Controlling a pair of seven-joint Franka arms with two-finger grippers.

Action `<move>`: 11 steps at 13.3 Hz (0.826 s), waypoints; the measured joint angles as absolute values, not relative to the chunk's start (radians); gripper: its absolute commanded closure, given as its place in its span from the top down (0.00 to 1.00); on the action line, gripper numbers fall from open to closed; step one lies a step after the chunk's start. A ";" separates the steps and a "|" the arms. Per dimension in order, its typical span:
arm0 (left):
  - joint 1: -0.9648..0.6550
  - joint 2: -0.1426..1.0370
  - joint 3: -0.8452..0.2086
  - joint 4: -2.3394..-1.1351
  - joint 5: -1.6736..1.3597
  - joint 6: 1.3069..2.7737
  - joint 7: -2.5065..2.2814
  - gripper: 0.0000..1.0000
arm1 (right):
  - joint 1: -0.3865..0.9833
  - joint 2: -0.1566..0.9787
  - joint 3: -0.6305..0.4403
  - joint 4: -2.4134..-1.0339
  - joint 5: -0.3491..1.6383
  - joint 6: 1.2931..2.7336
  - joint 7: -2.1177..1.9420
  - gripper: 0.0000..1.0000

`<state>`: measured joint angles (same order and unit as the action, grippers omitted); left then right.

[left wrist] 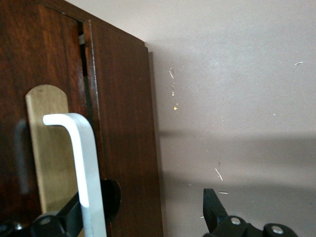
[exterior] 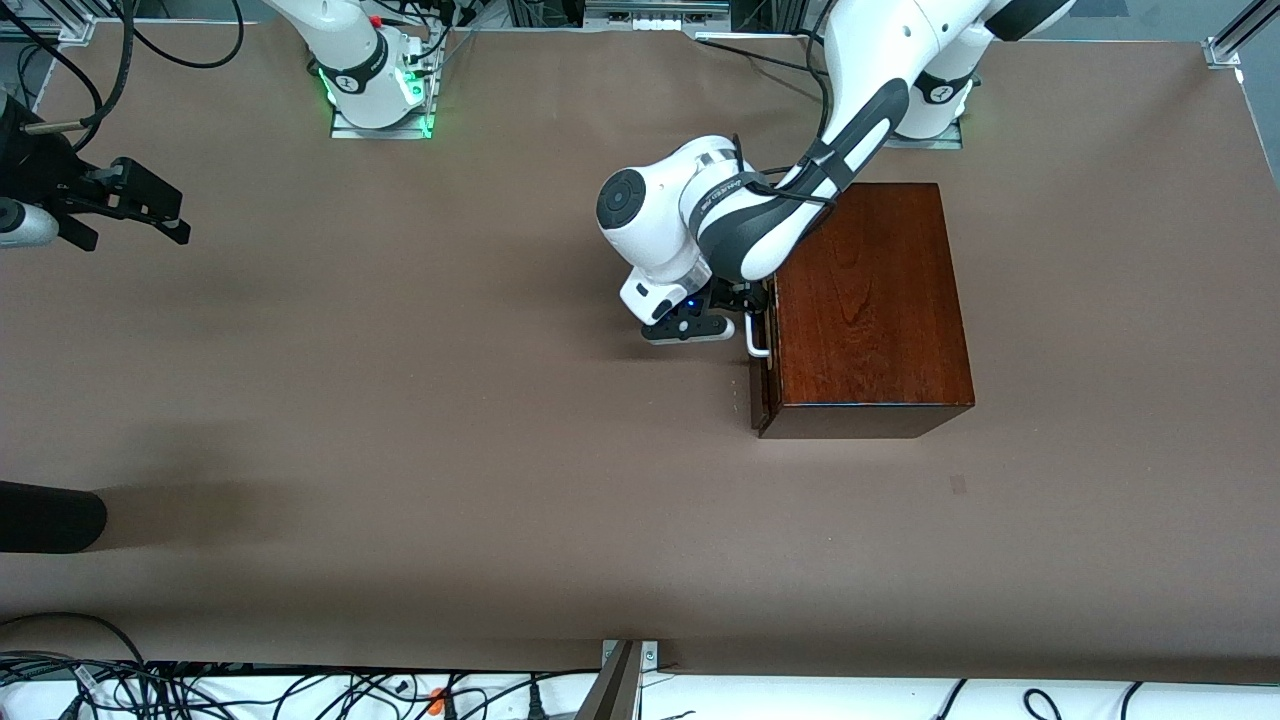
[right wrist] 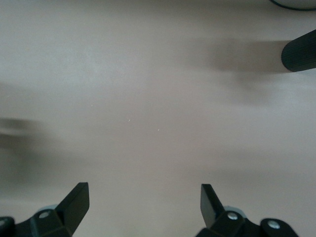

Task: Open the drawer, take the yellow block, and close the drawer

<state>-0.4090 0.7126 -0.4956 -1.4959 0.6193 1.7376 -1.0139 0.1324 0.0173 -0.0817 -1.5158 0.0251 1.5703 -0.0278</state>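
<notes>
The dark reddish-brown wooden box stands toward the left arm's end of the table. Its drawer faces the right arm's end and sits almost flush, with only a thin gap. The white loop handle is on the drawer front. My left gripper is open at the handle. In the left wrist view the handle runs just inside one finger, and the other finger is over bare table. My right gripper is open and empty, waiting over the right arm's end of the table. The yellow block is hidden.
A black rounded object juts in at the table's edge at the right arm's end, nearer the front camera; it also shows in the right wrist view. Cables lie along the front edge.
</notes>
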 measured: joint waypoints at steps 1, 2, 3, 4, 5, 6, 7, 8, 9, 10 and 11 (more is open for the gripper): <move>-0.409 0.715 -0.496 -1.496 0.619 1.739 -1.014 1.00 | 0.132 0.017 -0.082 -1.516 0.025 1.570 -0.028 1.00; -0.409 0.715 -0.495 -1.496 0.619 1.743 -1.015 1.00 | 0.132 0.017 -0.082 -1.516 0.025 1.570 -0.028 1.00; -0.409 0.715 -0.496 -1.496 0.619 1.748 -1.015 1.00 | 0.132 0.017 -0.082 -1.516 0.025 1.570 -0.028 1.00; -0.410 0.715 -0.496 -1.496 0.619 1.751 -1.016 1.00 | 0.132 0.017 -0.082 -1.516 0.025 1.570 -0.028 1.00; -0.412 0.715 -0.496 -1.496 0.619 1.756 -1.016 1.00 | 0.132 0.017 -0.083 -1.516 0.025 1.570 -0.028 1.00; -0.413 0.715 -0.496 -1.496 0.619 1.760 -1.016 1.00 | 0.132 0.017 -0.083 -1.516 0.025 1.570 -0.028 1.00; -0.418 0.715 -0.497 -1.495 0.619 1.766 -1.016 1.00 | 0.132 0.017 -0.083 -1.516 0.025 1.570 -0.028 1.00; -0.425 0.716 -0.497 -1.493 0.618 1.775 -1.017 1.00 | 0.132 0.017 -0.083 -1.516 0.025 1.570 -0.028 1.00; -0.432 0.719 -0.496 -1.487 0.618 1.783 -1.017 1.00 | 0.132 0.017 -0.083 -1.516 0.025 1.570 -0.028 1.00; -0.437 0.724 -0.496 -1.478 0.618 1.786 -1.019 1.00 | 0.132 0.017 -0.083 -1.516 0.025 1.570 -0.028 1.00; -0.446 0.733 -0.497 -1.461 0.615 1.789 -1.026 1.00 | 0.132 0.017 -0.083 -1.516 0.025 1.570 -0.028 1.00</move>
<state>-0.4455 0.7332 -0.4966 -1.4607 0.6151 1.7890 -1.0261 0.1321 0.0173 -0.0831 -1.5158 0.0251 1.5703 -0.0278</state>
